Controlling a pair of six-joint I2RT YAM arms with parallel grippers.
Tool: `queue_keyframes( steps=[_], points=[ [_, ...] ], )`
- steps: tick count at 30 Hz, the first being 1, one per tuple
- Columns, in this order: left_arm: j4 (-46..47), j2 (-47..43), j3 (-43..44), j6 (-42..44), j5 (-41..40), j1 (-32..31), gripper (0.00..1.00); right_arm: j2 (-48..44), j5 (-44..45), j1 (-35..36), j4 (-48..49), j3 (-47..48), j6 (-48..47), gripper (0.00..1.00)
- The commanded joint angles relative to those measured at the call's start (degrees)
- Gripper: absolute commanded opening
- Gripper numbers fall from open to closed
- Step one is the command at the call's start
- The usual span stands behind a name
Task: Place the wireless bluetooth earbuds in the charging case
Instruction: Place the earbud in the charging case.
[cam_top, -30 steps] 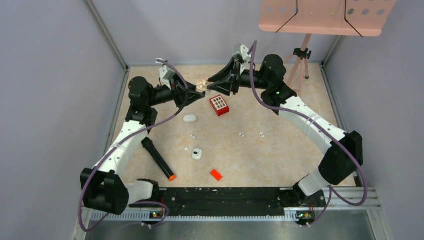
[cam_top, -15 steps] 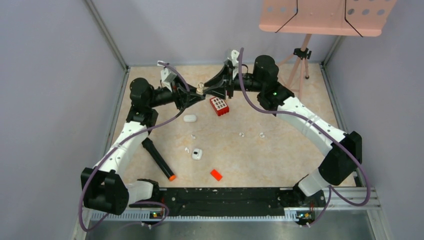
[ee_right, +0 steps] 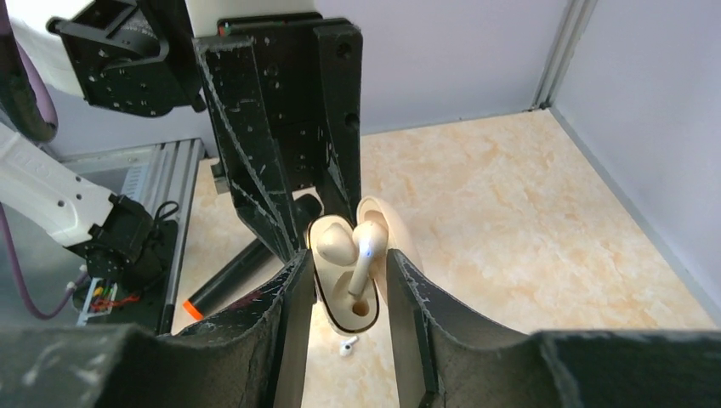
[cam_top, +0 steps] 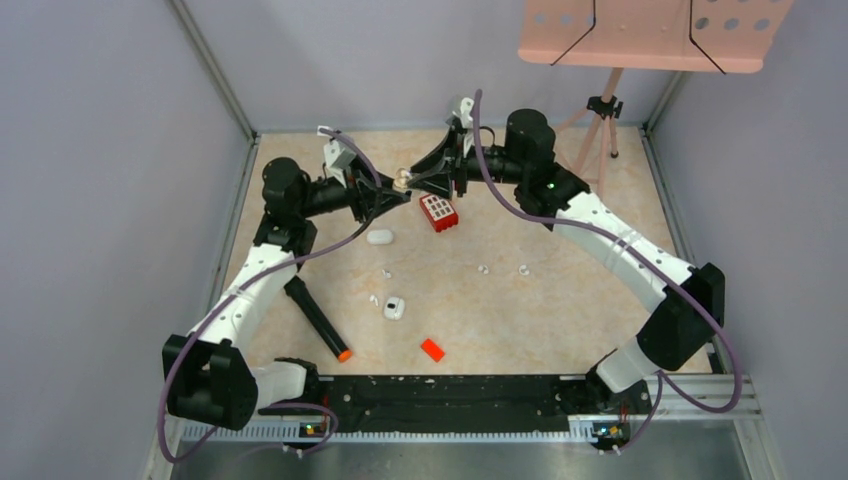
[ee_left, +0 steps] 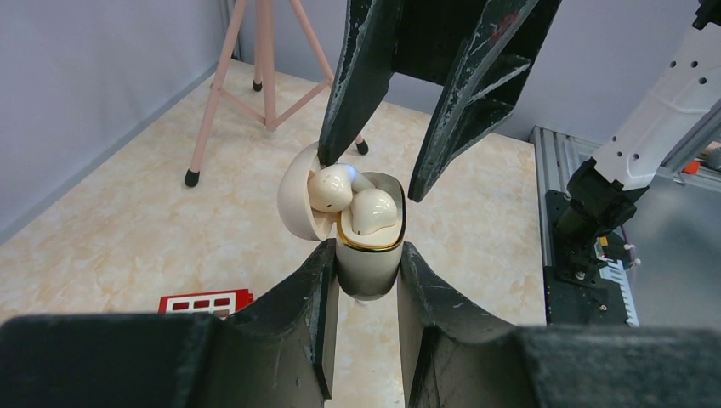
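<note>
The cream charging case [ee_left: 370,263], gold-rimmed with its lid swung open, is held above the table with my left gripper [ee_left: 367,246] shut on its body. One earbud [ee_right: 333,242] sits in its slot. The second earbud [ee_right: 366,255] stands with its stem tip in the other slot, a blue light lit on it. My right gripper [ee_right: 344,255] is open, and its fingers [ee_left: 357,85] straddle the case top and lid without pinching the earbud. Both grippers meet at the back [cam_top: 403,181]. Several tiny loose earbuds [cam_top: 483,269] lie on the table.
A red block [cam_top: 438,210] lies just below the grippers. A white oval case [cam_top: 380,237] and another small white case [cam_top: 394,308] lie on the table. A black marker [cam_top: 317,318] and an orange-red chip [cam_top: 432,349] are nearer the front. A pink tripod stand [cam_top: 603,110] is at the back right.
My right gripper has moved down slightly over the case held by the left gripper. The left arm has barely shifted.
</note>
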Motion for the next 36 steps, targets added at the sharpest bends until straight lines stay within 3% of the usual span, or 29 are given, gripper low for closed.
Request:
queue_keyframes(
  steps=[1,14,22,29,31,36],
  points=[
    [1.09,-1.89,-0.54,2.03,0.85,-0.27,0.00,-0.05,2.42,0.41,-1.42,4.07,3.36,0.37],
    [0.34,-3.02,-1.50,3.64,2.21,-0.27,0.00,1.91,2.03,0.39,-1.40,2.85,5.53,0.25],
    [0.58,-2.95,-1.59,4.29,2.74,-0.27,0.00,3.06,1.75,0.41,-3.12,2.94,4.74,0.32],
    [0.24,-2.98,-1.91,5.01,2.70,-0.27,0.00,3.51,0.17,0.37,-2.60,2.74,4.94,0.14],
    [0.04,-3.09,-2.10,5.32,2.73,-0.27,0.00,3.66,-0.80,0.18,-1.88,2.65,5.36,0.01],
    [0.37,-3.21,-2.18,4.32,3.44,-0.23,0.00,3.46,-3.07,-2.86,4.60,0.15,12.37,0.00]
  ],
)
